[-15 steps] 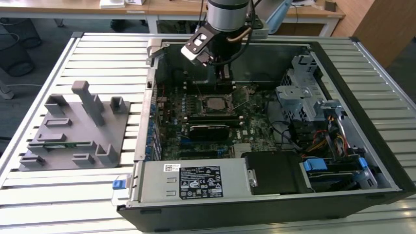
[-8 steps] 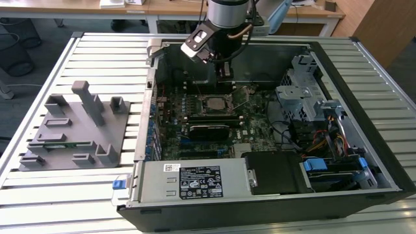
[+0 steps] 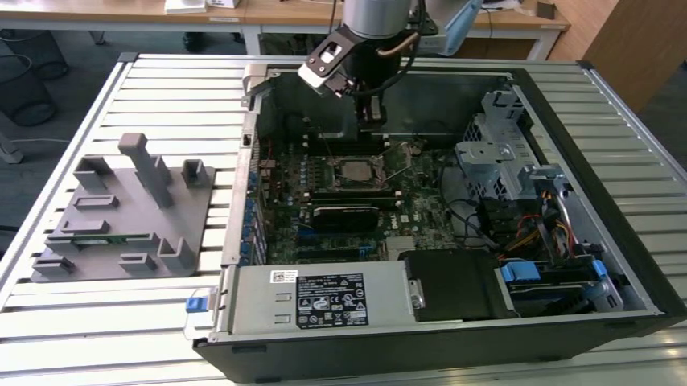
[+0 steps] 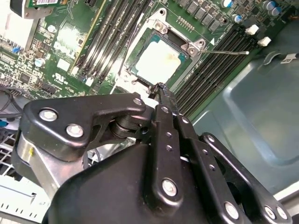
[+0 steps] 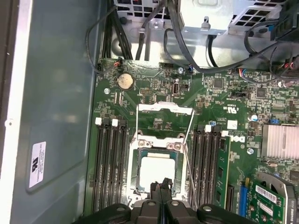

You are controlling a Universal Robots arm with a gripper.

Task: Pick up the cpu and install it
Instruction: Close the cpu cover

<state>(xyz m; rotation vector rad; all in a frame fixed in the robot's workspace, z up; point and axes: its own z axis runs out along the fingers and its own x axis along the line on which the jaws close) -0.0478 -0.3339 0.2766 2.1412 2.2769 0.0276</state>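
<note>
The cpu [image 3: 353, 169] lies flat in the open socket on the motherboard [image 3: 322, 229] inside the computer case. Its pale silver top shows in both wrist views [image 4: 158, 60] [image 5: 156, 170]. The socket's hinged frame [image 5: 163, 110] is folded back and the thin metal lever [image 5: 188, 154] [image 4: 229, 52] stands free beside the chip. My gripper [image 3: 372, 115] hangs a little above the socket's edge. In both wrist views its black fingertips [image 4: 159, 88] [image 5: 162, 185] are pressed together with nothing between them, just off the cpu's rim.
Black memory slots [image 5: 108, 163] flank the socket on both sides. A drive cage [image 3: 503, 153] and cables [image 3: 526, 233] fill the case at the exterior view's right, the power supply [image 3: 322, 299] its front. A grey fixture block [image 3: 124, 217] holding a green stick [image 3: 102, 239] stands outside the case.
</note>
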